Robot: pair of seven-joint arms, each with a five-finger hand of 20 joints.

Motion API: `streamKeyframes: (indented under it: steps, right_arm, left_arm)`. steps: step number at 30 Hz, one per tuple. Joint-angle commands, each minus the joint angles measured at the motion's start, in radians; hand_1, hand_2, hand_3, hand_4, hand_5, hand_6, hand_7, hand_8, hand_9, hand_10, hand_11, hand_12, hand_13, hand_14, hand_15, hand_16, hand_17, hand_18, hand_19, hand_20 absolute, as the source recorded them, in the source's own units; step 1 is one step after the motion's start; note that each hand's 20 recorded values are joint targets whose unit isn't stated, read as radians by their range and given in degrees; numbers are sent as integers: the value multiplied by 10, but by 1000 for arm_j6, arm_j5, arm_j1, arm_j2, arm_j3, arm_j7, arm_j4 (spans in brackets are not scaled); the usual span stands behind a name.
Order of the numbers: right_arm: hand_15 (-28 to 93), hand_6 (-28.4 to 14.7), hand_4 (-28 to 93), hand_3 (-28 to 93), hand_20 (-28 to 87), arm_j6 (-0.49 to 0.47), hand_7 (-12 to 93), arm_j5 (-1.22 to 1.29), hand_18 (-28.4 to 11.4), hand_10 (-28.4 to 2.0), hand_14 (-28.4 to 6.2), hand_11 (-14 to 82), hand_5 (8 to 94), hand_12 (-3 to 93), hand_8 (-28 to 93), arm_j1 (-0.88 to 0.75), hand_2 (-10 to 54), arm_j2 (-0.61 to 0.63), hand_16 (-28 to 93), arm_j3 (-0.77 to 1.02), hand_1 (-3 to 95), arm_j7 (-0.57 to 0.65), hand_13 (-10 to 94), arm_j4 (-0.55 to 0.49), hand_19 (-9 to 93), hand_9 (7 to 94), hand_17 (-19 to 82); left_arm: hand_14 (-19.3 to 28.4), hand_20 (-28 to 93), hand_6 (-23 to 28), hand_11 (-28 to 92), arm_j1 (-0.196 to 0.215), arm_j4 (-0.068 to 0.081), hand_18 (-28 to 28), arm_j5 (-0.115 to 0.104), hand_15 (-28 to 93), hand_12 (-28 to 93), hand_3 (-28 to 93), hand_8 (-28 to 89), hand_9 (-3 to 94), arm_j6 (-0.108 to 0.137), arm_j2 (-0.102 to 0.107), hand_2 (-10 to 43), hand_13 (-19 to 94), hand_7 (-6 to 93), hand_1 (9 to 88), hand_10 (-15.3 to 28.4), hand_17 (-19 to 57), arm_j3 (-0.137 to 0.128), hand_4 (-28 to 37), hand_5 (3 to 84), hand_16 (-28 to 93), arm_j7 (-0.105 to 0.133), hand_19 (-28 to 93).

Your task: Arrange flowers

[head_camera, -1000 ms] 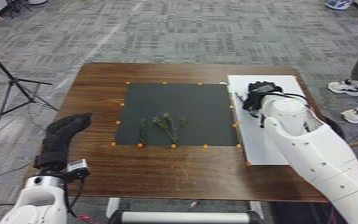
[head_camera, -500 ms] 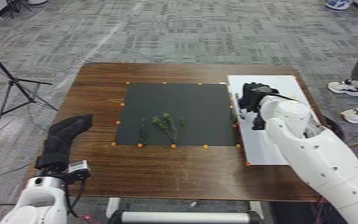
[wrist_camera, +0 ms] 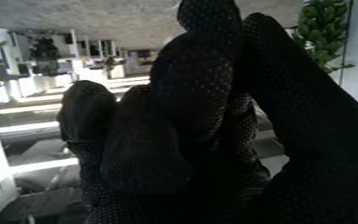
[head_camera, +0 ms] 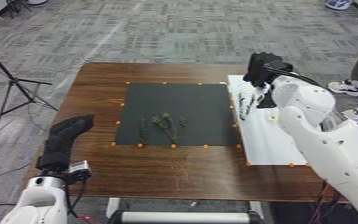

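The brown wooden table (head_camera: 158, 175) carries a dark square mat (head_camera: 175, 100) near its middle and, just to the right, a long white sheet (head_camera: 264, 145). Small orange markers (head_camera: 206, 146) dot the mat's edges (a few sit by the sheet too). Thin green sprigs (head_camera: 167, 125) lie on the mat's near part, side by side.

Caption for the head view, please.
Green sprigs on the dark mat; right hand at the white sheet's far end, left hand apart.
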Motion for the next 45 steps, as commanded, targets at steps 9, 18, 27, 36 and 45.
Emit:
streamKeyframes:
  steps: [9, 18, 27, 36, 45]
  right_arm:
    - [735, 10, -85, 723, 523, -39, 379, -125, -262, -86, -81, 503, 876, 201, -62, -15, -72, -70, 401, -10, 260, 6, 874, 202, 932, 937, 496]
    - [726, 2, -77, 693, 519, -30, 357, -176, -266, -91, -81, 496, 880, 197, -57, -7, -78, -112, 398, -12, 204, 22, 879, 275, 932, 937, 501]
    - [698, 8, -80, 710, 514, 3, 352, -238, -255, -86, -60, 506, 887, 185, -52, 12, -79, -149, 391, -24, 274, 49, 908, 347, 932, 937, 530]
    - [673, 13, -84, 716, 507, -30, 352, -243, -243, -79, -40, 509, 892, 180, -54, 28, -85, -192, 389, -29, 298, 83, 930, 366, 932, 937, 556]
    - [679, 18, -74, 717, 499, -80, 311, -253, -227, -67, -30, 524, 896, 166, 131, 30, -87, -209, 364, -57, 368, 93, 937, 362, 932, 937, 587]
  left_arm:
    - [170, 177, 41, 210, 8, -6, 120, -1, 213, 117, 703, -76, 449, -16, -8, 28, 352, 197, 292, 127, 61, 4, -179, 511, 3, 1, 112]
    - [170, 176, 41, 209, 10, -10, 120, 1, 212, 117, 704, -76, 449, -19, -14, 27, 352, 196, 291, 127, 62, 6, -178, 510, 4, 0, 111]
    - [170, 176, 41, 208, 26, -15, 120, 1, 213, 117, 703, -75, 449, -21, -26, 28, 352, 194, 292, 127, 61, 11, -179, 509, 4, 4, 110]
    - [170, 177, 41, 208, 21, -15, 120, 3, 212, 117, 703, -75, 448, -20, -26, 28, 351, 192, 292, 128, 61, 18, -178, 509, 3, -7, 111]
    - [170, 176, 43, 208, 27, -17, 120, 4, 213, 117, 702, -74, 448, -32, -26, 28, 350, 190, 293, 127, 61, 16, -179, 508, 4, -15, 111]
